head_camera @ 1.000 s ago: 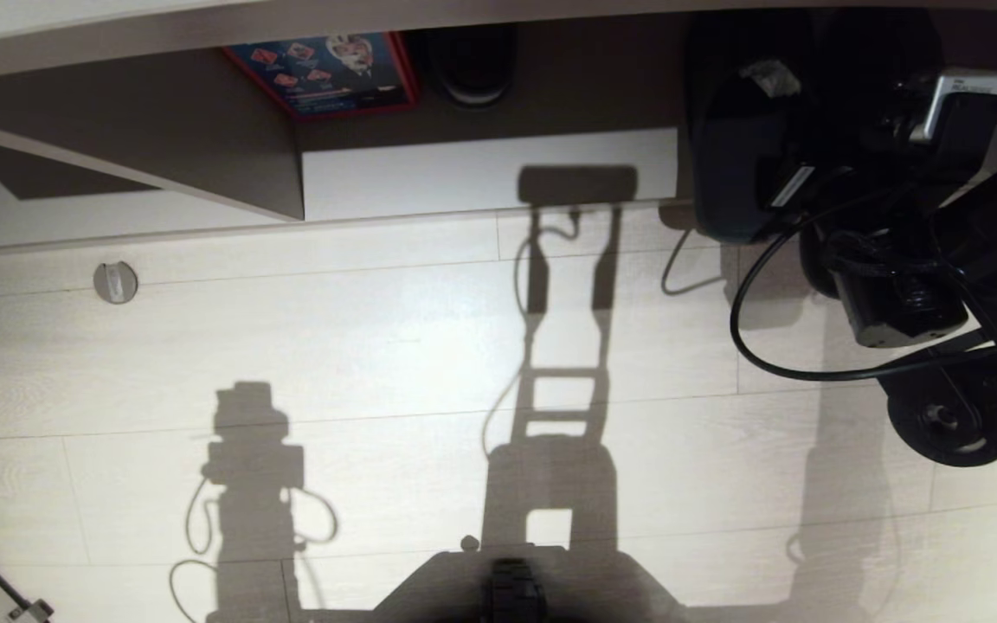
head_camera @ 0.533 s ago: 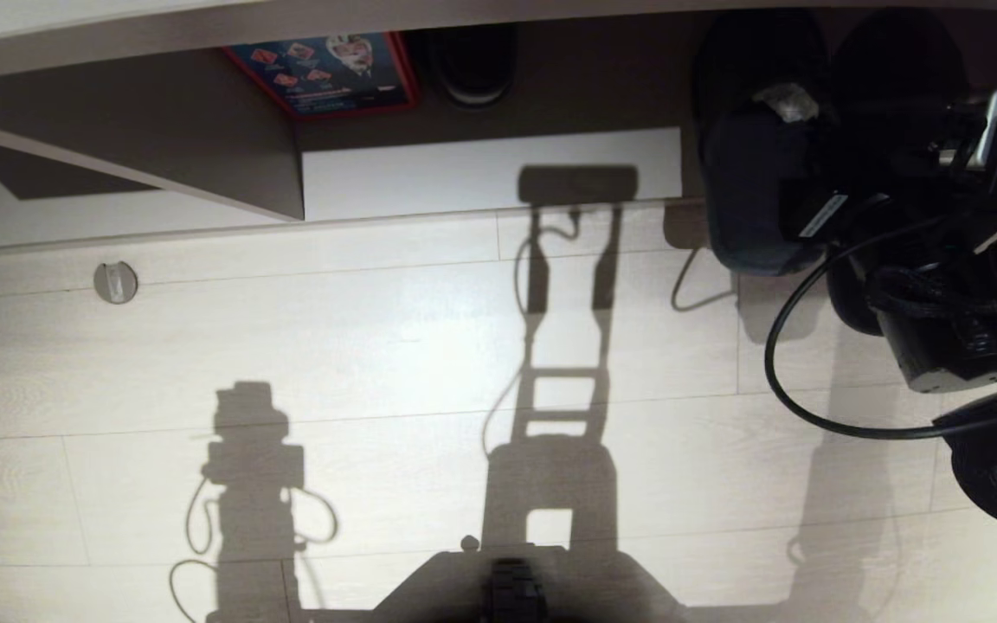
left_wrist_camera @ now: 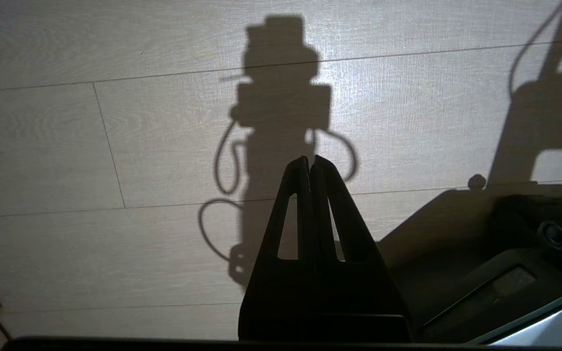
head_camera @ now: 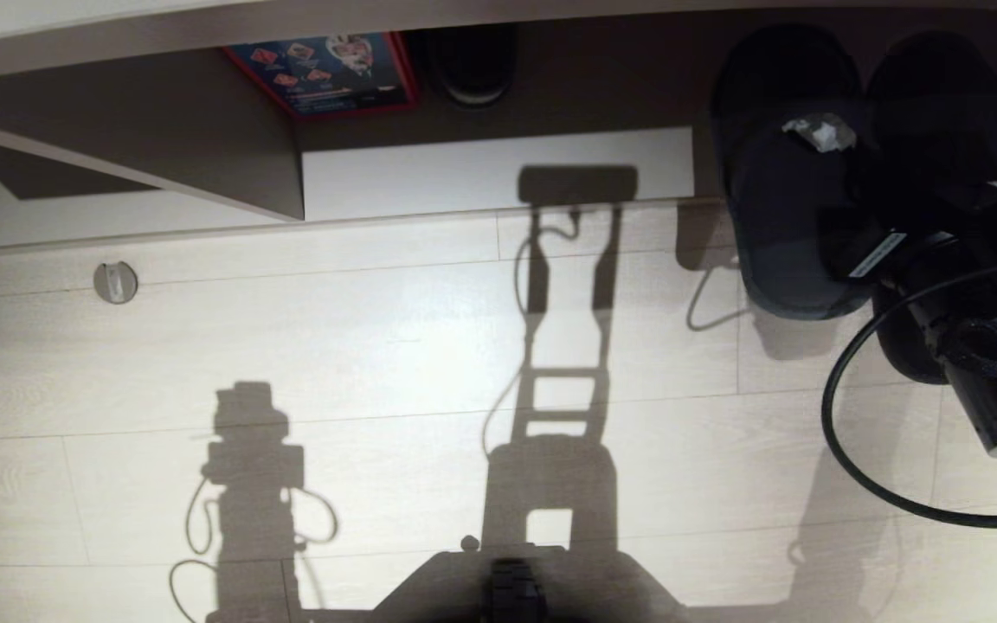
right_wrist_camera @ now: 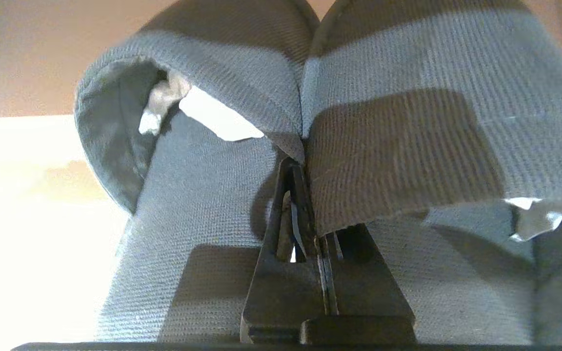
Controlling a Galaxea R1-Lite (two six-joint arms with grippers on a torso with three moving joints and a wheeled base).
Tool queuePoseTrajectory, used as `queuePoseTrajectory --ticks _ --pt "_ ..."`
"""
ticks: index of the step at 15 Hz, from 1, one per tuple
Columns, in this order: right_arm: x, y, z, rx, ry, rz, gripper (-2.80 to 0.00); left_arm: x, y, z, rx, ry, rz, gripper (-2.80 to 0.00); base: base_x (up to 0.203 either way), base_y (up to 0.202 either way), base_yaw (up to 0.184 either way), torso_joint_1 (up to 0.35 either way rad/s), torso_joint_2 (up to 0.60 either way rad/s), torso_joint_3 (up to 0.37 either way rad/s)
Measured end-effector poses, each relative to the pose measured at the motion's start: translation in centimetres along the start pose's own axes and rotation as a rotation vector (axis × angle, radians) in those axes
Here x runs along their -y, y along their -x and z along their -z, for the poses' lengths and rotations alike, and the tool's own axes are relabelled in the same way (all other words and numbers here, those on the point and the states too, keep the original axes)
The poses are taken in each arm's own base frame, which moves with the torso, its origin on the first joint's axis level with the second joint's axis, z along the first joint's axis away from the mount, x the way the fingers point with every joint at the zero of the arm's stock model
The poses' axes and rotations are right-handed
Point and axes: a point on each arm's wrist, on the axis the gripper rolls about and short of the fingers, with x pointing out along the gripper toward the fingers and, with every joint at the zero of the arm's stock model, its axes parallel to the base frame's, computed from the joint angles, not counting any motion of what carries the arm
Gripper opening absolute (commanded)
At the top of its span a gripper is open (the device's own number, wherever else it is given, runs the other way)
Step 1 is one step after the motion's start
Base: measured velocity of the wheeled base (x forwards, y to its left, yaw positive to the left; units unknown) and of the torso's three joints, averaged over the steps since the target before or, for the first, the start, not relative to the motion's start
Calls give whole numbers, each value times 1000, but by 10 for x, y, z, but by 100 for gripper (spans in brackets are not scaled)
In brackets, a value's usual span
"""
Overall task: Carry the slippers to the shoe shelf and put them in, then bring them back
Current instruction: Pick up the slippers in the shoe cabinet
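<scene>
At the far right of the scene, your right gripper (right_wrist_camera: pixel 305 195) is clenched on the slippers (head_camera: pixel 797 216), pinching the inner edges of both where they meet. The two slippers hang side by side, toes pointing far, toward the shelf (head_camera: pixel 204 147). Their toes are in the dark under the top board, and their heels stick out over the pale floor (head_camera: pixel 377 346). I cannot tell if they touch the floor or the shelf's base.

The white base board (head_camera: pixel 490 173) of the shelf lies just left of the slippers. A red and blue box (head_camera: pixel 321 73) and a small black round thing (head_camera: pixel 472 61) sit deeper in.

Your left gripper (left_wrist_camera: pixel 310 168) hangs over the near floor with its fingers pressed shut on nothing. It is well apart from the slippers.

You look to be at the shelf with the pair in your grip. I cannot tell if you are putting them in or taking them out. If they are going in, you need to set them down, then pick them up and carry them back.
</scene>
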Motion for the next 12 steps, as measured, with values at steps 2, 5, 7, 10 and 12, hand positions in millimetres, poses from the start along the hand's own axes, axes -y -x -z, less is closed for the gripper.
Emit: queuePoseTrajectory --ticks 2,5,7,10,12 --pt "3 7 -3 -1 -1 0 -280 0 0 0 1 0 0 -280 0 0 0 0 0 0" --pt "9 27 -2 -43 11 -14 -280 0 0 0 0 0 0 -280 0 0 0 0 0 0" --pt "15 40 -2 -61 15 -17 -280 0 0 0 0 0 0 -280 0 0 0 0 0 0" --pt "22 57 -2 -92 11 -23 -280 0 0 0 0 0 0 -280 0 0 0 0 0 0" --pt "26 66 -4 -97 11 -24 -280 0 0 0 0 0 0 -280 0 0 0 0 0 0"
